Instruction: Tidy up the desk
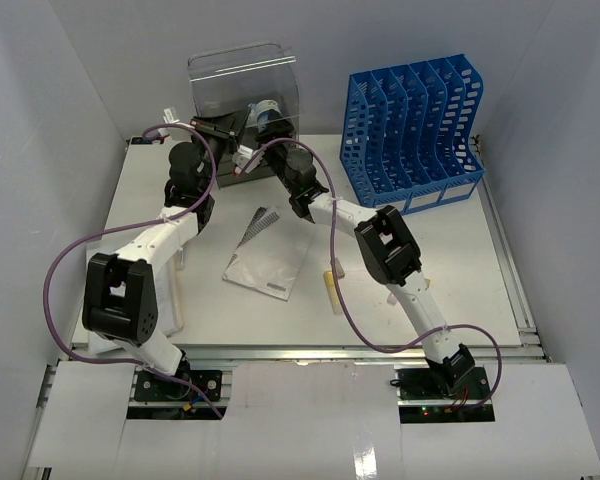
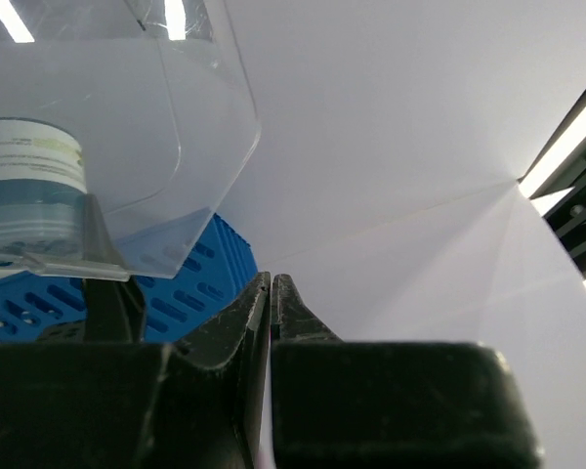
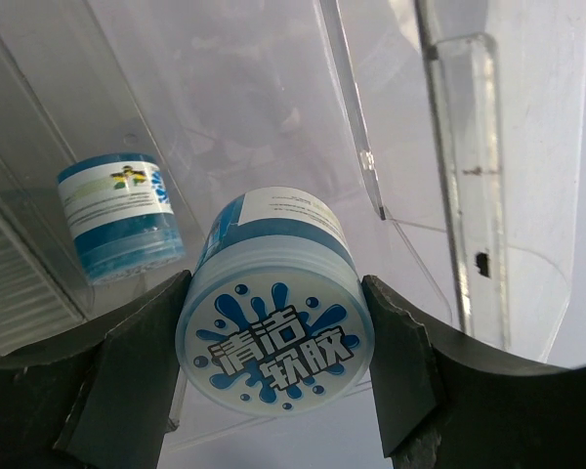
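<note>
The white desk (image 1: 430, 260) fills the top view. At its back stands a clear plastic drawer box (image 1: 240, 75). My right gripper (image 1: 264, 120) reaches into the front of the box, shut on a blue jar (image 1: 270, 108). In the right wrist view the two fingers (image 3: 410, 362) press both sides of the jar (image 3: 273, 337), whose lid shows white characters on blue splashes. My left gripper (image 1: 220, 130) sits just left of it by the box. Its jaws (image 2: 272, 279) are shut, with nothing visible between them. The jar (image 2: 29, 186) shows through the clear wall (image 2: 176, 117).
A blue slotted file rack (image 1: 415, 130) stands at the back right. A grey booklet (image 1: 265, 250) lies mid-desk, with a pale stick (image 1: 332, 290) to its right. In the clear wall, a second image of a blue jar (image 3: 117, 215) appears; reflection or real, I cannot tell.
</note>
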`<state>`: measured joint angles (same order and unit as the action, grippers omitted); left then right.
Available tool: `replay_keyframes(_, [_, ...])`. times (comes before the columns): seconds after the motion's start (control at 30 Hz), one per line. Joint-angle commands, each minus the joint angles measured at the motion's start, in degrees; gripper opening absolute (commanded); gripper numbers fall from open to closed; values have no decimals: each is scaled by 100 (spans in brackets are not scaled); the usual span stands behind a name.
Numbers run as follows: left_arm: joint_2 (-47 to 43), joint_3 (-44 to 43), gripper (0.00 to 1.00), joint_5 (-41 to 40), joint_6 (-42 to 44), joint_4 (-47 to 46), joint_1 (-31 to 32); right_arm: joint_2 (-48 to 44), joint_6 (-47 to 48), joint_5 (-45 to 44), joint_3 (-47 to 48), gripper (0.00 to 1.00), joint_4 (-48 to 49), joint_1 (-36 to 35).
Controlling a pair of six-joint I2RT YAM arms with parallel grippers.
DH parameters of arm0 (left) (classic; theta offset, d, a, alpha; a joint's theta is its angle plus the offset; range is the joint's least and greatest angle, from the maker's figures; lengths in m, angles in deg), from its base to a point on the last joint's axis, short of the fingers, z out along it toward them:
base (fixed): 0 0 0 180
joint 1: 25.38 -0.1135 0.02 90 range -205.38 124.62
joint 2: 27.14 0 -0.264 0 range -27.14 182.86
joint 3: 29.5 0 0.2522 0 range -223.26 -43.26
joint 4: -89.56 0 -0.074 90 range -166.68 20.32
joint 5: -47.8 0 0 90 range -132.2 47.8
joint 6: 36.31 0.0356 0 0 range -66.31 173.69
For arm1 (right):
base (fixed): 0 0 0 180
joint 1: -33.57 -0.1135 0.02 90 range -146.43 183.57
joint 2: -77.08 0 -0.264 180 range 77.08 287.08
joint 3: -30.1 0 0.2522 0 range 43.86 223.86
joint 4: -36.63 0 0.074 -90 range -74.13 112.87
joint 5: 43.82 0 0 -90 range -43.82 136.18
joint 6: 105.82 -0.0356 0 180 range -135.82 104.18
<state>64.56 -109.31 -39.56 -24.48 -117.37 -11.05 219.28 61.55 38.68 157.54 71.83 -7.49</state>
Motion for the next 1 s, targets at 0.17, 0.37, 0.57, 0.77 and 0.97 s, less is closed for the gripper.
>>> replay_keyframes(0.17, [-1612,1682,20,-176,969,-9,-297,341,-343,-75,1145,9,423,142])
replay_keyframes(0.37, [-2794,2756,21,-176,1534,266,-343,465,-755,-199,1317,45,56,212])
replay_keyframes(0.57, [-3823,3353,23,-176,2022,871,-352,382,-934,-244,1174,93,-293,230])
replay_keyframes(0.77, [-4813,3957,25,-312,2228,1521,-358,-8,-1320,-192,729,90,-612,230])
replay_keyframes(0.97, [-5438,4404,26,-471,2338,1916,-352,-923,-1893,306,65,90,-1568,222])
